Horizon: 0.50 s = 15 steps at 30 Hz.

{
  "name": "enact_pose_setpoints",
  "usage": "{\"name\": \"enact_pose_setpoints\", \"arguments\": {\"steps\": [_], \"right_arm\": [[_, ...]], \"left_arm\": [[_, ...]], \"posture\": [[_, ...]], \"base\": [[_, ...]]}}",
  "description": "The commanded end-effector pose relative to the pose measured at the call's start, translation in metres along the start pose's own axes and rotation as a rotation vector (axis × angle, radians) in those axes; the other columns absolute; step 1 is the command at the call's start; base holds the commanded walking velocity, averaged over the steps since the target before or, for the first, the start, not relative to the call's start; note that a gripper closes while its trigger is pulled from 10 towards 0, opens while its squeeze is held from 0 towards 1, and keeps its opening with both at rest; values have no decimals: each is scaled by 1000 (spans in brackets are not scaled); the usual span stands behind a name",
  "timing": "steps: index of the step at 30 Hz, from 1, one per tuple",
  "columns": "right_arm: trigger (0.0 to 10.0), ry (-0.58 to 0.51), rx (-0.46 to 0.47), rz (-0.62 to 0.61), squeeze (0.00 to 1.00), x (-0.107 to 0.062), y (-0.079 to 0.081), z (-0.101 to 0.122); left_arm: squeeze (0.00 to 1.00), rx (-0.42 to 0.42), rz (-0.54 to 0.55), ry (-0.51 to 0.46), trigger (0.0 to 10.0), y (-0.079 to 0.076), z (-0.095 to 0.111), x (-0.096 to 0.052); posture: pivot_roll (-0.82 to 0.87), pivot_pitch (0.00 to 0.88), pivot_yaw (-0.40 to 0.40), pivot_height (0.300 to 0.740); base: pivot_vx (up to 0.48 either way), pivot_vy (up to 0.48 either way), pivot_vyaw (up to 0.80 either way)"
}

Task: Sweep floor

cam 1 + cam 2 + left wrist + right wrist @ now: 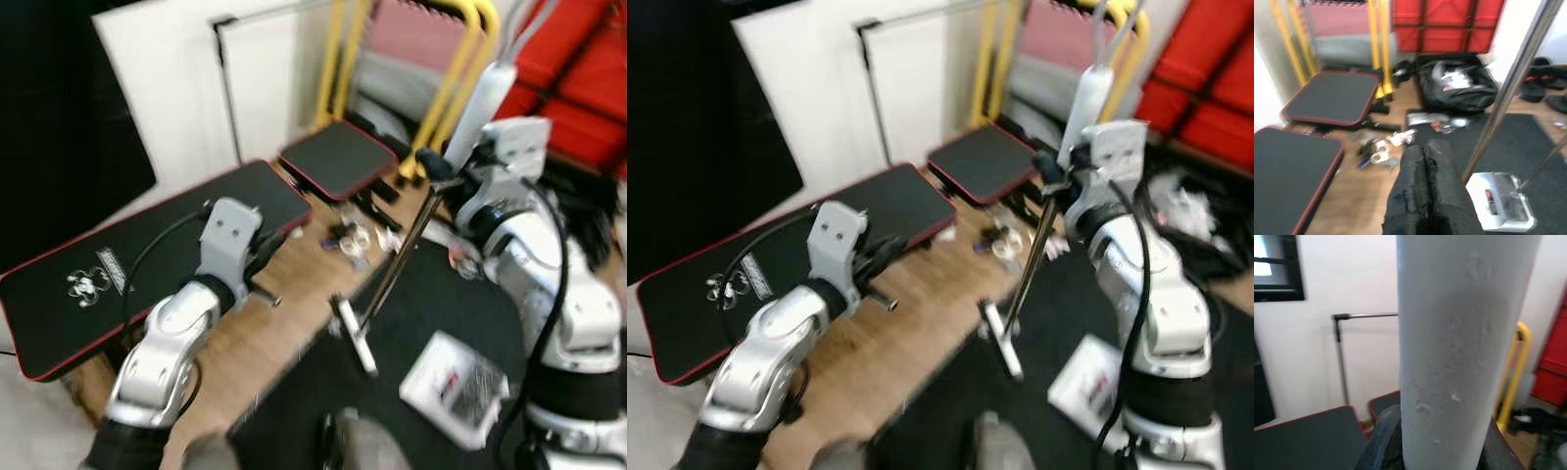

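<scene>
My right gripper (438, 168) is shut on the white grip (1459, 333) of a sweeper, and its black fingers (1382, 440) show on both sides of the grip. From the grip a metal pole (397, 259) slants down to the sweeper head (353, 335), which rests where the wooden floor meets a dark carpet (431, 304). Small bits of litter (355, 235) lie on the wood just beyond the head. My left gripper (1425, 156) is shut and empty, held out over the wooden floor (255, 343) to the left of the pole.
Two black bench seats with red edges (118, 264) (338, 157) lie on the left and ahead. A white tray-like dustpan (456, 387) sits on the carpet. A black bag (1457, 88), shoes, yellow rails (446, 88) and red pads stand beyond.
</scene>
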State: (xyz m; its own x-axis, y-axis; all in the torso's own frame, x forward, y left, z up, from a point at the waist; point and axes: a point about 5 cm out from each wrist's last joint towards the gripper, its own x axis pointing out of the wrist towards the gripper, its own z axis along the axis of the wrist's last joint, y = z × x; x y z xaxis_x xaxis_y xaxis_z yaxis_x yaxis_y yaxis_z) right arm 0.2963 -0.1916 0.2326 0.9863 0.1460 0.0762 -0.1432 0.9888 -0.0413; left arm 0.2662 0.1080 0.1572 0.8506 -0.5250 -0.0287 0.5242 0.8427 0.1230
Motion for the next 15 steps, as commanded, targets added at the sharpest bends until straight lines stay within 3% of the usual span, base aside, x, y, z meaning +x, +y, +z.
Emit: {"name": "enact_pose_setpoints", "arguments": {"steps": [1, 4, 15], "right_arm": [[10000, -75, -11, -3, 0, 0, 2, 13], [10000, -80, -2, -3, 0, 1, 2, 14], [10000, -123, 10, -10, 0, 3, 4, 19]], "left_arm": [[0, 5, 18, 26, 10000, 5, -5, -4], [0, 4, 18, 25, 10000, 5, -5, -4], [0, 0, 15, 22, 10000, 3, -5, -4]], "posture": [[-144, 140, -147, 740], [-144, 140, -148, 740], [-147, 143, -147, 740]], "base": [[454, 0, -800], [453, 0, -800], [449, 0, 0]]}}
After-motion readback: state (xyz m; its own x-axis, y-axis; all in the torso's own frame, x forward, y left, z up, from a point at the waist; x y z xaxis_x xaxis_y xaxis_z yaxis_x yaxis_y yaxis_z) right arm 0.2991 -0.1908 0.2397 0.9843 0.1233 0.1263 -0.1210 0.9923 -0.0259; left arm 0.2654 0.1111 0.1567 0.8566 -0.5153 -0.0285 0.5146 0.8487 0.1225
